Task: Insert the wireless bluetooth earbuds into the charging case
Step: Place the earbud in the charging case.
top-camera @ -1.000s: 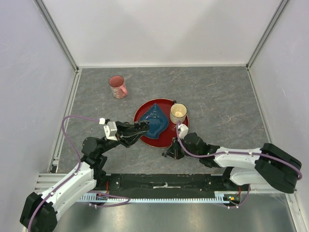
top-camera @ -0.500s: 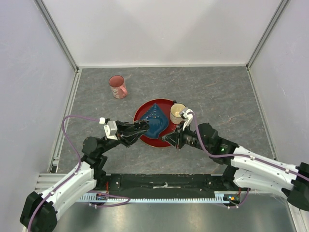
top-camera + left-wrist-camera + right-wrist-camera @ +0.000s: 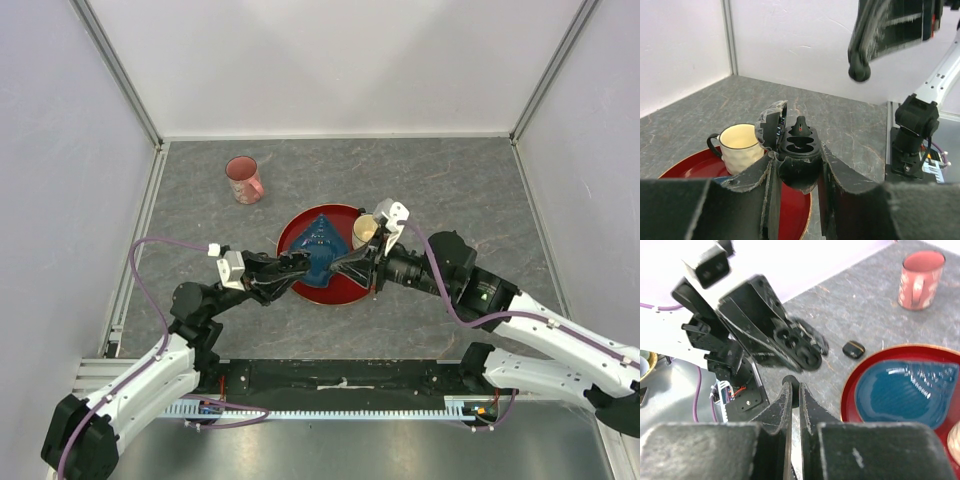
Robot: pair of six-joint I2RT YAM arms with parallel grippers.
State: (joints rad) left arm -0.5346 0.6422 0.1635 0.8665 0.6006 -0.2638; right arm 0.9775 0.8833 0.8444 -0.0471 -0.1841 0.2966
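The right gripper [image 3: 794, 390], pinching a tiny black curled earbud [image 3: 788, 380], is hovering just short of the open black oval charging case [image 3: 796, 347]. The left gripper [image 3: 797, 156] is clamping that case, its sockets facing up.

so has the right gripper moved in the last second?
Yes: the right gripper, pinching an earbud, went from just off the red tray's near rim up and left over the tray, toward the charging case.

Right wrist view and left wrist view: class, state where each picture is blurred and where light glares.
Right wrist view: the open case is smeared, white glare streaks the blue dish, and the earbud pinched in the right tool looks soft. Left wrist view: the case is sharp, the right tool at the top is smeared, and the left tool has out-of-focus fingers.
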